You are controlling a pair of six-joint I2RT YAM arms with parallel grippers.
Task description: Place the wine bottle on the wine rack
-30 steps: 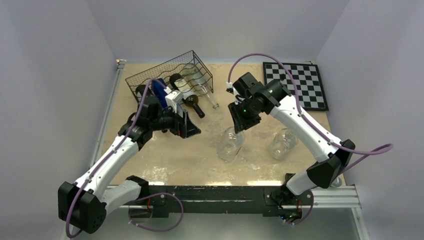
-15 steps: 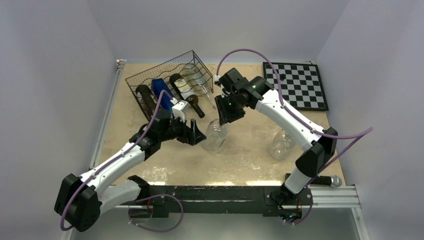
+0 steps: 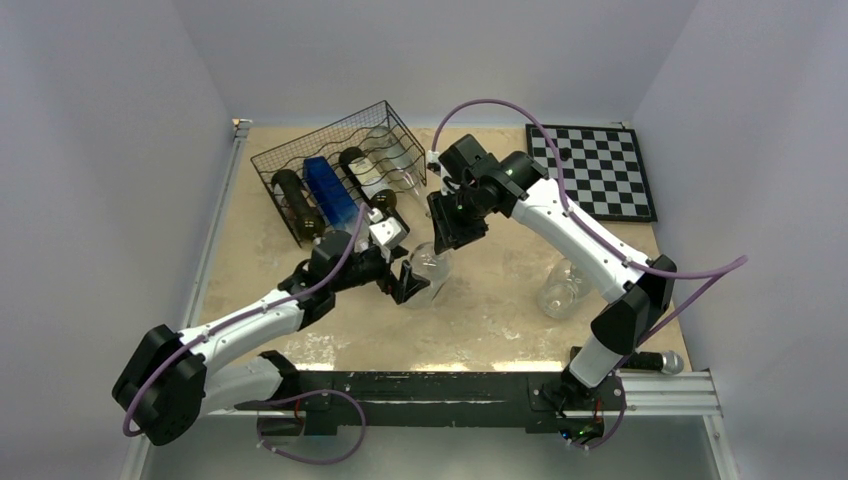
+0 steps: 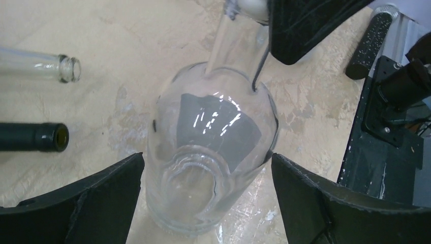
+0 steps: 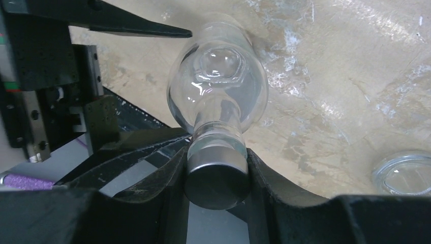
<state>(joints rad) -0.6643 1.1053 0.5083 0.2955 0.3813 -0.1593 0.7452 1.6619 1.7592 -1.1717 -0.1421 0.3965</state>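
Note:
A clear glass wine bottle (image 3: 428, 272) with a dark cap (image 5: 217, 175) hangs tilted over the table's middle. My right gripper (image 3: 447, 235) is shut on its neck just below the cap, as the right wrist view shows (image 5: 217, 168). My left gripper (image 4: 206, 162) is open, one black finger on each side of the bottle's (image 4: 211, 152) wide base with a gap on both sides. The black wire wine rack (image 3: 300, 150) stands at the back left with several bottles lying in it, behind both grippers.
A second clear bottle (image 3: 562, 288) lies right of centre on the table. A chessboard (image 3: 595, 165) lies at the back right. Two bottle necks stick out of the rack: one clear (image 4: 51, 66), one dark (image 4: 35, 137). A black rail (image 3: 450, 385) runs along the near edge.
My right gripper carried the clear bottle left, towards the rack. My left arm swung away from the rack to the bottle's base and its jaws opened wider.

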